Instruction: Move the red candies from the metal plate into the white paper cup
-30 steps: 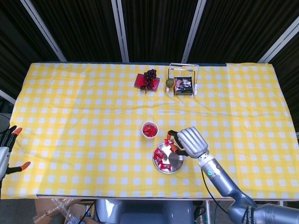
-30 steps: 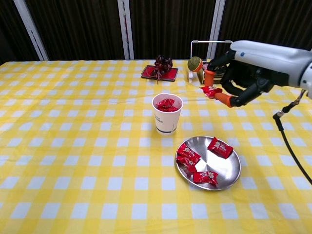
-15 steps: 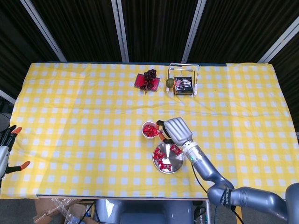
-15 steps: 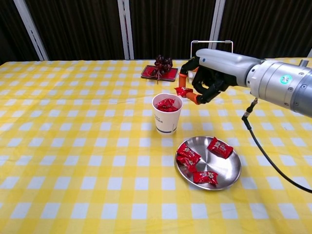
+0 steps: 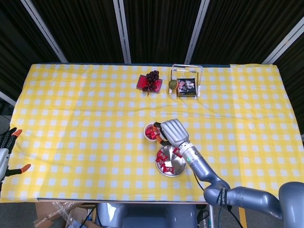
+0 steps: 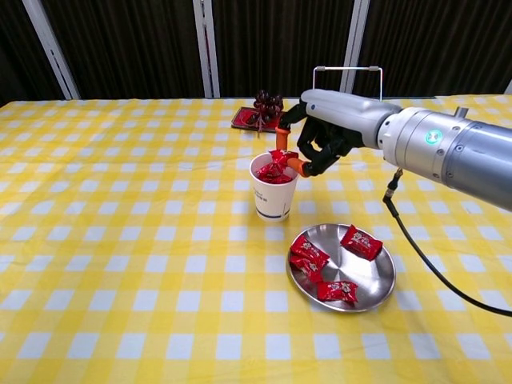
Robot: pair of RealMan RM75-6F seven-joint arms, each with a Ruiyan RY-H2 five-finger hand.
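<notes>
Your right hand (image 6: pixel 320 138) pinches a red candy (image 6: pixel 282 157) over the white paper cup (image 6: pixel 274 193).
The cup already holds red candies; more lie flat on the metal plate (image 6: pixel 378 280). Your left hand (image 5: pixel 4 152) is spread.

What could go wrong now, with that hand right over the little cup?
The right hand pinches a candy at the rim of the white paper cup. Released off-centre, it might land on the tablecloth instead. The fingers sit close to the rim; a nudge could tip the light cup and spill the candies already inside.
</notes>
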